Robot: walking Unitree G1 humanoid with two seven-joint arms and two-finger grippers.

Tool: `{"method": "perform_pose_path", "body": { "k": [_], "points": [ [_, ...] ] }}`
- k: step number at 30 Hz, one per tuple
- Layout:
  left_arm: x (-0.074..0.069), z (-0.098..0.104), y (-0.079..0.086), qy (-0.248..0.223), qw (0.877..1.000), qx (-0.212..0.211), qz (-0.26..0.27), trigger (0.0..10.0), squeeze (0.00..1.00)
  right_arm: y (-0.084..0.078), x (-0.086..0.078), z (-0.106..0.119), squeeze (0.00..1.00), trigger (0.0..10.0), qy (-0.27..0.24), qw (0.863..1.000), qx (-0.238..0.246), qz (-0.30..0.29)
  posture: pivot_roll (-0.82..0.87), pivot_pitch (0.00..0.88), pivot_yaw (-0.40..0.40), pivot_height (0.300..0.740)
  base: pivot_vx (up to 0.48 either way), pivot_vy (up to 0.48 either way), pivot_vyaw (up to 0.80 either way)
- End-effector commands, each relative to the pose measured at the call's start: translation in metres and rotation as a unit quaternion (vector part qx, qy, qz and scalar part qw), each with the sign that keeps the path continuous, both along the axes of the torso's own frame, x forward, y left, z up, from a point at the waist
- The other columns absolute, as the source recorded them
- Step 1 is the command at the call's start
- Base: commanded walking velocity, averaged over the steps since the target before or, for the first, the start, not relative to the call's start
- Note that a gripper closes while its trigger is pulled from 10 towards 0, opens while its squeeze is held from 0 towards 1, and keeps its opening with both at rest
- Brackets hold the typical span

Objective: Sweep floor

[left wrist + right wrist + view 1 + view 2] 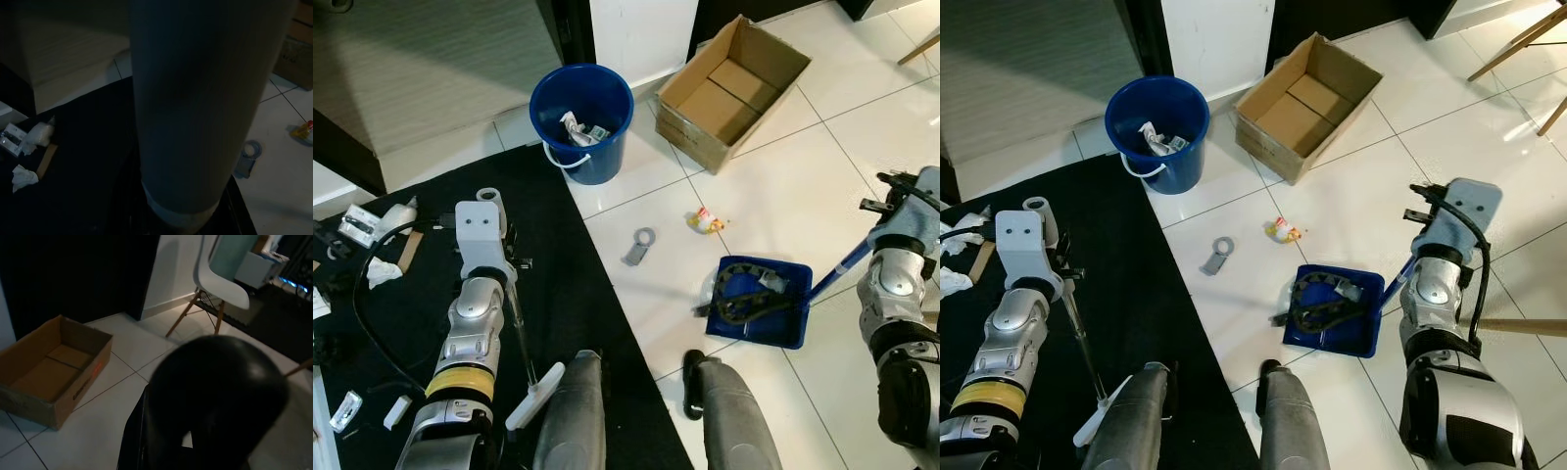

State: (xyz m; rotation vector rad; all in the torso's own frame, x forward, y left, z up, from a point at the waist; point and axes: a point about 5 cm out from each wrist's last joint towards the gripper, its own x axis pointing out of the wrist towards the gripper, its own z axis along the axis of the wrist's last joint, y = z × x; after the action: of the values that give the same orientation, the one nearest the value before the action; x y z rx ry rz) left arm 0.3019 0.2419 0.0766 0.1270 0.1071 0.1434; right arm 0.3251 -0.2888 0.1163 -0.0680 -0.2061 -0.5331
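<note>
Dustpan [762, 304] flat on tile, handle [837, 266] pointing toward right arm.

A blue plastic dustpan [773, 313] holding black debris lies on the white tiled floor [822, 186]. Beyond it sit a blue bucket [582, 122] and an open cardboard box [729, 90].
</note>
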Motion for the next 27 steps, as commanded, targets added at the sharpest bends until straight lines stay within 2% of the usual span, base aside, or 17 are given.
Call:
{"method": "perform_pose_path", "body": {
  "k": [1, 6, 13, 15, 21, 27],
  "points": [
    [-0.002, 0.007, 0.006, -0.025, 1.000, 0.016, -0.004, 10.0, 0.00, -0.002, -0.006, -0.011, 0.00, 10.0, -0.006, 0.998, 0.058, 0.001, 0.25, 0.304, 0.017, 0.740, 0.000, 0.000, 0.00],
    [-0.002, 0.008, 0.005, -0.027, 1.000, 0.015, -0.005, 10.0, 0.00, -0.001, -0.002, -0.006, 0.00, 10.0, -0.036, 0.995, 0.094, 0.017, 0.24, 0.303, 0.014, 0.740, 0.000, 0.000, 0.00],
    [-0.003, 0.007, 0.004, -0.027, 1.000, 0.014, -0.007, 10.0, 0.00, 0.007, -0.002, -0.013, 0.02, 10.0, -0.035, 0.991, 0.116, 0.047, 0.25, 0.305, 0.011, 0.740, 0.000, 0.000, 0.00],
    [-0.005, 0.006, 0.003, -0.024, 1.000, 0.013, -0.008, 10.0, 0.00, 0.010, -0.006, -0.023, 0.01, 10.0, -0.013, 0.992, 0.115, 0.048, 0.25, 0.308, 0.011, 0.740, 0.000, 0.000, 0.00],
    [-0.006, 0.005, 0.003, -0.023, 1.000, 0.015, -0.009, 10.0, 0.00, 0.011, -0.015, -0.035, 0.00, 10.0, 0.007, 0.993, 0.106, 0.052, 0.25, 0.311, 0.013, 0.740, 0.000, 0.000, 0.00],
    [-0.006, 0.005, 0.004, -0.022, 1.000, 0.015, -0.010, 10.0, 0.00, 0.012, -0.016, -0.037, 0.00, 10.0, 0.011, 0.993, 0.100, 0.057, 0.25, 0.316, 0.016, 0.740, 0.000, 0.000, 0.00]
  ]
}}
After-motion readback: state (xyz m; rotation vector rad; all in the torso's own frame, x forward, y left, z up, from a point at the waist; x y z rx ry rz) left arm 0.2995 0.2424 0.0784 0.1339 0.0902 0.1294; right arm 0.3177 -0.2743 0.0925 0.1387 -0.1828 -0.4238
